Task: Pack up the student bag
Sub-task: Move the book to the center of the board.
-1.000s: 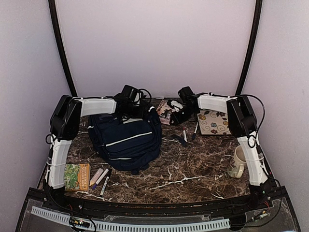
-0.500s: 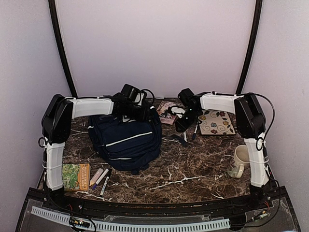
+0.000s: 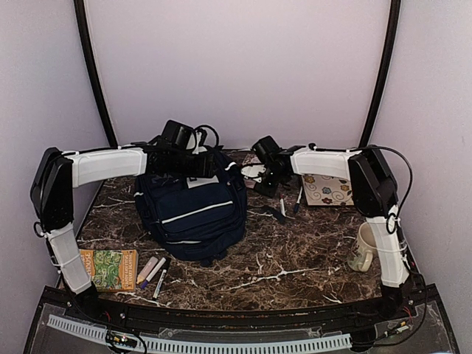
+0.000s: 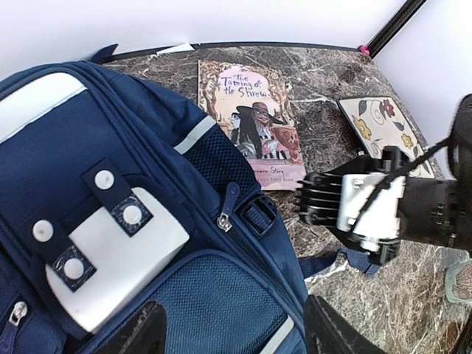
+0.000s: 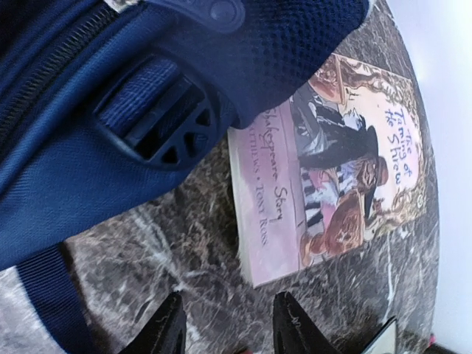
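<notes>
The student bag (image 3: 193, 210), navy with white stripes and patches, lies on the marble table at centre left. My left gripper (image 3: 209, 165) hovers over its far top end. In the left wrist view its open fingers (image 4: 236, 335) straddle the bag's mesh pocket (image 4: 221, 310), with a shut zip and its pull (image 4: 223, 219) just ahead. My right gripper (image 3: 259, 175) is at the bag's far right corner. In the right wrist view it is open (image 5: 230, 324) over bare marble, between the bag's strap buckle (image 5: 158, 118) and a pink storybook (image 5: 332, 177). Neither gripper holds anything.
The storybook (image 4: 254, 125) lies to the right of the bag's far end. A flowered notebook (image 3: 324, 188) and pens (image 3: 284, 203) lie at the right, with a mug (image 3: 363, 247) at the near right. A green book (image 3: 110, 267) and markers (image 3: 153, 271) sit at the near left.
The left arm's elbow has swung out to the left and its gripper has shifted left over the bag's top. The right gripper has stayed at the bag's corner beside the storybook.
</notes>
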Controlling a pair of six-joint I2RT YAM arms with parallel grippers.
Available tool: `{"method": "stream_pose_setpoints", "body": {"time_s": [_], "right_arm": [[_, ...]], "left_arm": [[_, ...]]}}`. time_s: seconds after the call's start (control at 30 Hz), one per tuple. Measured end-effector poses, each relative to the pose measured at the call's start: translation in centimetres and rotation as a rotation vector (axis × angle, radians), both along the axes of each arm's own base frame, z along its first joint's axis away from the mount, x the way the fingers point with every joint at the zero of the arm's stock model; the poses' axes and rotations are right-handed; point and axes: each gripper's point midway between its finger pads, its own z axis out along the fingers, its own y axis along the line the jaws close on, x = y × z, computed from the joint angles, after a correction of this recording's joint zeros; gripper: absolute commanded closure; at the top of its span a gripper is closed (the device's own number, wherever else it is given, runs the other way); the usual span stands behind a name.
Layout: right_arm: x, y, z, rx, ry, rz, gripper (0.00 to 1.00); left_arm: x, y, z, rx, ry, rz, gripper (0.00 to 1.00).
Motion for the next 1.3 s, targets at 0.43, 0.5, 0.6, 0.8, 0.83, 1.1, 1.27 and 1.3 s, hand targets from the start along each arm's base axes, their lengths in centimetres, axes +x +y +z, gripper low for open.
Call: {"method": "stream_pose_setpoints", "body": {"time_s": [0.43,0.5,0.6,0.8,0.83,1.1,1.27,1.3], "right_arm": [[3.0,0.2,-2.5,-0.1,-0.106,0.026,0.73],[3.2,0.2,-2.5,-0.108,-0.12,0.022,0.81],[3.4,0.1,-2.7,-0.116,-0.127,0.022,0.97],[3.5,0.0,-2.7,-0.128,-0.15,0.034,1.0],[3.3,-0.1,-2.7,-0.127,-0.15,0.036,1.0],[-0.5,-1.8,-0.1,-0.099,-0.101,0.069,1.0],[-2.2,-1.8,2.5,-0.036,-0.088,0.087,1.0],[-2.6,-1.8,2.9,-0.025,-0.082,0.092,1.0]], "left_arm": [[-1.1,1.1,0.3,-0.005,-0.006,0.025,0.33],[-1.0,1.0,0.4,-0.01,-0.009,0.025,0.33],[-0.9,1.0,0.5,-0.016,-0.011,0.028,0.33],[-0.9,0.9,0.5,-0.02,-0.014,0.028,0.33],[-0.9,0.9,0.6,-0.02,-0.015,0.028,0.33],[-0.7,0.8,0.8,-0.029,-0.027,0.028,0.33],[-0.7,0.8,0.8,-0.031,-0.029,0.028,0.33],[-0.7,0.8,0.8,-0.031,-0.029,0.027,0.33]]}}
